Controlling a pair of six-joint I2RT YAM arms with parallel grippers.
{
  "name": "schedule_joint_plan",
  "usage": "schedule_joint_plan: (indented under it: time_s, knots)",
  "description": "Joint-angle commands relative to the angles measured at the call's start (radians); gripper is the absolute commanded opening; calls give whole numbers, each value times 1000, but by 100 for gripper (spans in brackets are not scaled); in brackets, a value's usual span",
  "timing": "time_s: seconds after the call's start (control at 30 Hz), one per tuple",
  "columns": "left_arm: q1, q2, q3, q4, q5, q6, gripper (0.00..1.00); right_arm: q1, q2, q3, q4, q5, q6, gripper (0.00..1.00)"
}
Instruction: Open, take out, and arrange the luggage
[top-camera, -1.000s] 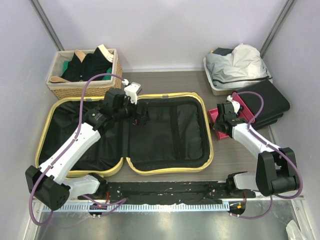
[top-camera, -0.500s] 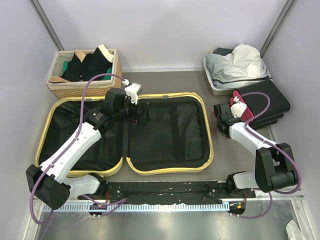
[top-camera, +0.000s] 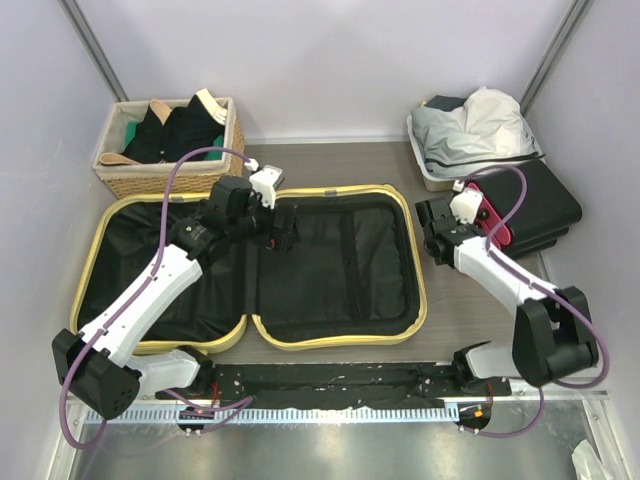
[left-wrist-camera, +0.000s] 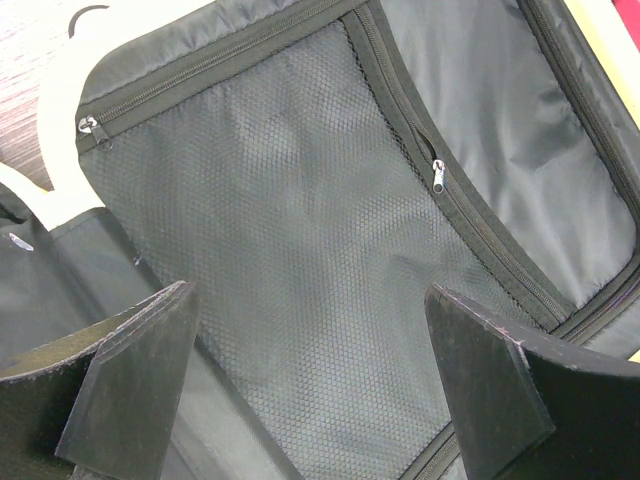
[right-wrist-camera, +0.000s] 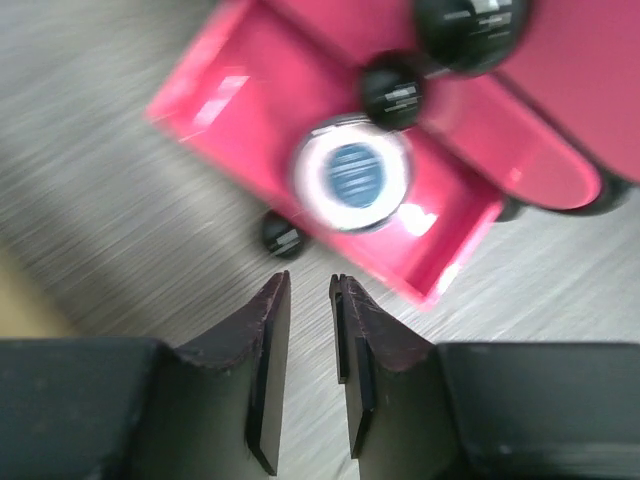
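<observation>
A grey wood-grain table (top-camera: 330, 165) sits between pale lilac walls. The luggage (top-camera: 340, 285) lies at the centre and left of it, spread fully flat, with both yellow-rimmed halves showing black lining.

Opening looks done. No loose item shows on the lining, so the taking out seems largely done too. Whether the zipped mesh pocket (left-wrist-camera: 300, 200) still holds anything cannot be told.

The left gripper (left-wrist-camera: 308, 320) hangs over that pocket near the hinge line, with its fingers spread wide and nothing between them.

At three o'clock from the case, just off its rim, the right gripper (right-wrist-camera: 308, 285) hovers above the table. Its fingers are almost together with only a thin slit between, and they grip nothing. Just beyond it lies a pink tray (right-wrist-camera: 330, 120) holding a round white piece, with small round black pieces around it.

A black folded item (top-camera: 545, 205) lies at two o'clock, a white bin (top-camera: 425, 170) of pale clothes at one o'clock, and a wicker basket (top-camera: 130, 180) at eleven.

Arranging these appears to be what remains.
</observation>
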Motion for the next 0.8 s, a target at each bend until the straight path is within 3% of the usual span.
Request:
schedule_joint_plan:
  time_s: [0.0,0.17,0.4,0.77]
  knots:
    - [2,-9,1,23,2,-6,100,61,-130,8,-7,-86,-40,32]
    - [4,-13,1,25,5,-8,100,58,-90,-61,-1,-135,15,31]
    - [4,-35,-9,37,5,-5,100,-30,95,-44,7,-174,24,27]
    - [2,-47,-10,35,-23,3,100,-119,208,17,31,22,15,33]
